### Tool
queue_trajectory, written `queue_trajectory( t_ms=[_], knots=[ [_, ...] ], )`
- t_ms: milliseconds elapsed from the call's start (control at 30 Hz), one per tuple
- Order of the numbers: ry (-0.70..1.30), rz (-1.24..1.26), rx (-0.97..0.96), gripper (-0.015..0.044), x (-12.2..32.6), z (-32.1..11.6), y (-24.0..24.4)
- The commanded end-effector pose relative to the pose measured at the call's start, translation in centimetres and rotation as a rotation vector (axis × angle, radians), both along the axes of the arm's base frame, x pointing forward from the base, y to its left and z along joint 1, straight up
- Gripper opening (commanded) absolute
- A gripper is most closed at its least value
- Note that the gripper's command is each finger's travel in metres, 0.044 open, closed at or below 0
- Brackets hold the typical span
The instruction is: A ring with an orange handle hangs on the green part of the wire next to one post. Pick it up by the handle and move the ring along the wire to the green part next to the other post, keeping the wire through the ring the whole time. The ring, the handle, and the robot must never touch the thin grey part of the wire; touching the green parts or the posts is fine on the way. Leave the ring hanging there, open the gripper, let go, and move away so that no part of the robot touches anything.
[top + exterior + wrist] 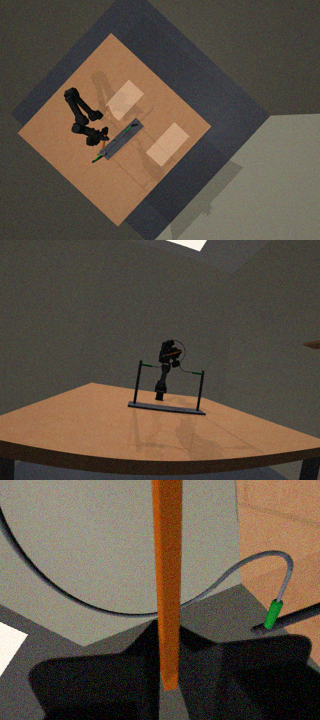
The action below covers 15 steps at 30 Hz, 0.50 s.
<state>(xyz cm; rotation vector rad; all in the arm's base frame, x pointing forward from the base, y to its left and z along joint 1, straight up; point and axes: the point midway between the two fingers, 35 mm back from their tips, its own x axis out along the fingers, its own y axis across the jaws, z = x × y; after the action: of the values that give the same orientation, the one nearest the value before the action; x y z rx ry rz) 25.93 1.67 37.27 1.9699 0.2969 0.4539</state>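
Observation:
My gripper [106, 137] [180, 351] [161, 624] is shut on the orange handle [103, 144] [173, 353] [169, 555], high above the table. The handle is tilted in the exterior view. The thin ring [105, 151] is at the handle's far end, by the left side of the wire's arch; its passage around the wire is too small to tell. The grey wire [185, 351] [100, 609] passes behind the handle in the wrist view; contact cannot be told. Green parts [127, 129] [147, 365] [197, 373] [273, 614] adjoin the two posts [137, 382] [200, 392]. The ring is outside the wrist view.
The posts stand on a long dark base plate [121, 140] [165, 408] on the wooden table [64, 155] [77, 423]. The arm reaches in from behind the wire. Two pale rectangular patches [126, 98] [168, 144] show on the table top.

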Motion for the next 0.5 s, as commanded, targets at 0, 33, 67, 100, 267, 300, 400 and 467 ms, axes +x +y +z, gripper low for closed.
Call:
queue_trajectory(
  t_ms=[0,33,67,100,267,300,400,467],
  knots=[
    [0.008,0.005,-0.006,-0.0150,0.04,0.27,-0.14],
    [0.009,0.006,-0.011,-0.0150,0.04,0.30,-0.17],
    [0.011,0.006,-0.017,-0.0150,0.04,0.34,-0.19],
    [0.012,0.007,-0.024,-0.0150,0.03,0.37,-0.21],
    [0.022,0.009,-0.072,-0.0150,0.04,0.37,-0.22],
    [0.024,0.010,-0.083,-0.0150,0.04,0.35,-0.21],
    [0.030,0.011,-0.120,-0.0150,0.04,0.27,-0.18],
    [0.034,0.012,-0.141,-0.0150,0.04,0.21,-0.16]
  ],
)
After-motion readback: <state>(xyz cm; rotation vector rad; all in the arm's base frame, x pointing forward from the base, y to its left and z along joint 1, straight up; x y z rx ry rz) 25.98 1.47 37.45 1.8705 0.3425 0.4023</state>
